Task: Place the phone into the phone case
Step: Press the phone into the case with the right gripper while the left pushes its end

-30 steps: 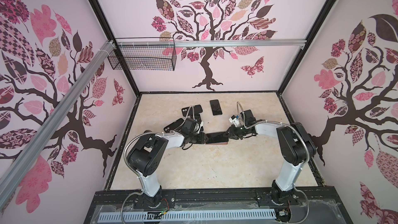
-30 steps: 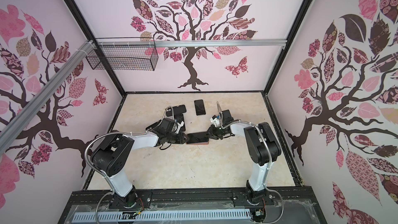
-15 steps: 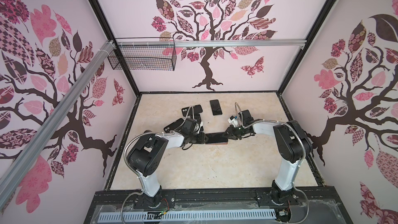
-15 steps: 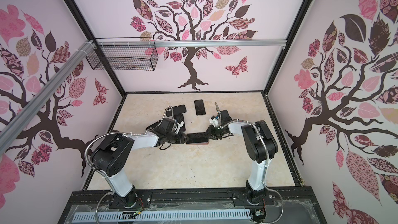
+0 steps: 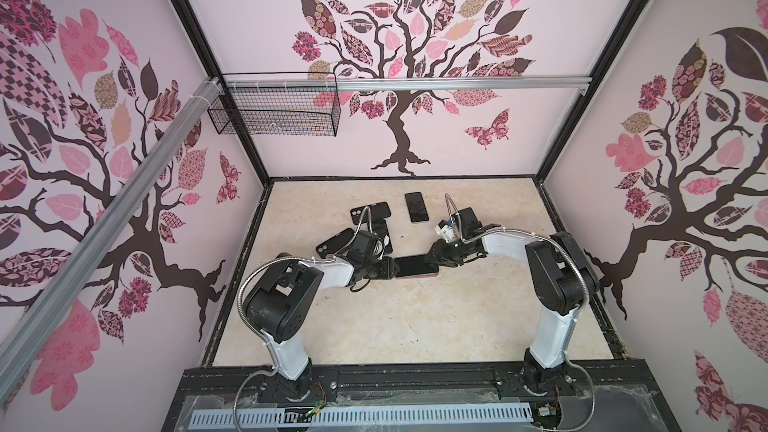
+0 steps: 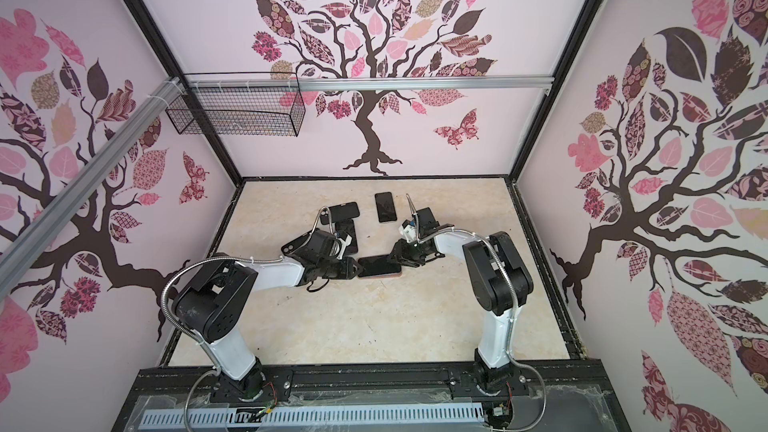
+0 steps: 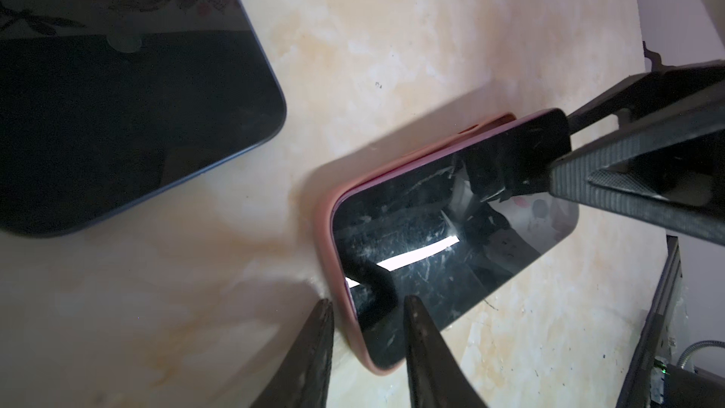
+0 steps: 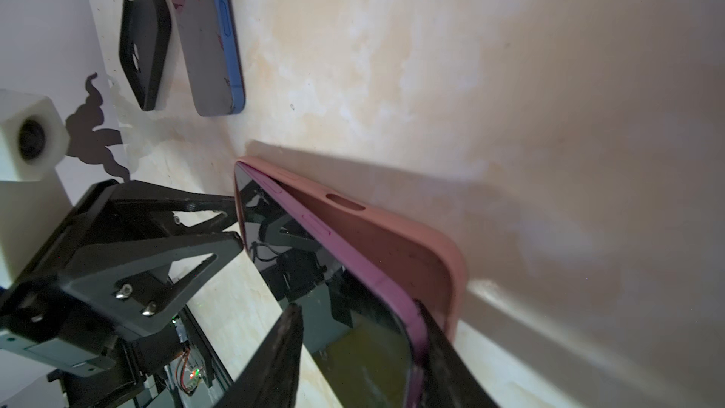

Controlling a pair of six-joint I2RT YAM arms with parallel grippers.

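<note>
Top views: beige tabletop (image 5: 415, 317), tree-patterned walls (image 5: 270, 14)

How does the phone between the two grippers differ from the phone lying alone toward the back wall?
The middle phone sits partly in a pink case, its right end lifted out; the back phone lies flat on the table. In both top views the middle phone lies crosswise, the back phone front to back. Both show dark screens facing up.

table: beige marbled top (image 5: 415, 326)
spare phone: black, flat, alone near the back wall (image 5: 416, 207)
rear black case: flat, camera cutout visible (image 5: 370, 213)
left black case: flat, nearer the left wall (image 5: 334, 241)
blue-edged phone: screen up, just beside the rear black case (image 7: 117, 131)
wire basket: hangs off the aluminium rail (image 5: 457, 84), back-left corner (image 5: 272, 112)
walls: pink and brown tree decals (image 5: 399, 35)
</note>
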